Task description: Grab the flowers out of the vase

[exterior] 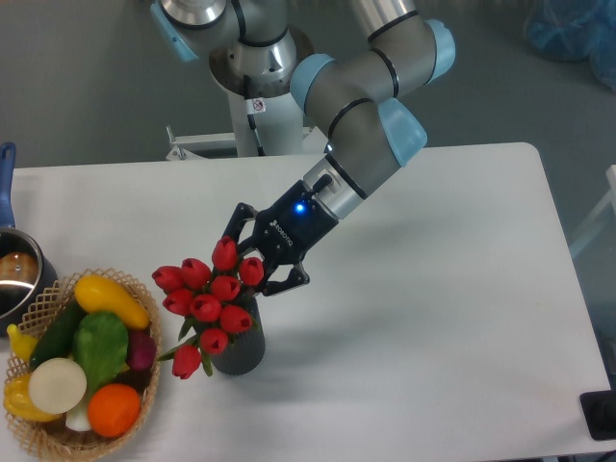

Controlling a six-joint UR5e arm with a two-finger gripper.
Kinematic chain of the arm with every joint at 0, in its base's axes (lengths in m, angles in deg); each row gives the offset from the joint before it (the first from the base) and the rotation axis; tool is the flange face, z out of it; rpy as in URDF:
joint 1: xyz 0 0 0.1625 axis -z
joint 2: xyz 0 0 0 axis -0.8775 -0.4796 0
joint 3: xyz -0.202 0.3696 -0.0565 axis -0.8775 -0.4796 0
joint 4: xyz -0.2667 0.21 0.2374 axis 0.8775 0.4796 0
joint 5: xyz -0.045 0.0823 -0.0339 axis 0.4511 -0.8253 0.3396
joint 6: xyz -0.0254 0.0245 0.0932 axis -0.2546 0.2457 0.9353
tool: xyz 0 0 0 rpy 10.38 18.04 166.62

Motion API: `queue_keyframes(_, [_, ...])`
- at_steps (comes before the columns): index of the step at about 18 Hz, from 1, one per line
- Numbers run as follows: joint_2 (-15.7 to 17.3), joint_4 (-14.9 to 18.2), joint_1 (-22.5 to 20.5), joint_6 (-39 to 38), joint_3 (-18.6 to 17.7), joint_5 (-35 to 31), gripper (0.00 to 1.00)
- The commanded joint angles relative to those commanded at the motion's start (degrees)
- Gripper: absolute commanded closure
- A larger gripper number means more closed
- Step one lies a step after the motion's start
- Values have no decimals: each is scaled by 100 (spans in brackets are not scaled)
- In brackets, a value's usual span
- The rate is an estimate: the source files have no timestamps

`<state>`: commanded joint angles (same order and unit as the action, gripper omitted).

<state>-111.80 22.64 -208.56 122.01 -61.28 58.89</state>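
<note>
The flowers [207,308], a bunch of red tulip buds with green leaves, stand in the dark grey ribbed vase [239,351] at the front left of the table. One bud droops low on the left. My gripper [262,252] comes in from the upper right, tilted down. Its jaws stand wide apart and straddle the top right buds of the bunch. One finger [234,223] is behind the buds and the other finger [289,281] is to their right, just above the vase mouth. Most of the stems are hidden by the buds.
A woven basket [144,298] of vegetables and fruit sits just left of the vase. A metal pot [17,274] with a blue handle is at the left edge. The arm's base [260,106] stands behind the table.
</note>
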Motion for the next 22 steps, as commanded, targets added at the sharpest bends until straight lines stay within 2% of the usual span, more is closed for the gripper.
queue_keyframes(11, [88,-17,0,-203,18,79,53])
queue_keyframes(15, [79,-26,-44,-176,0,62,48])
queue_keyframes(18, [70,-26,-53,-159,0,53,42])
queue_keyframes(22, [70,-35,-105,-150,70,71,8])
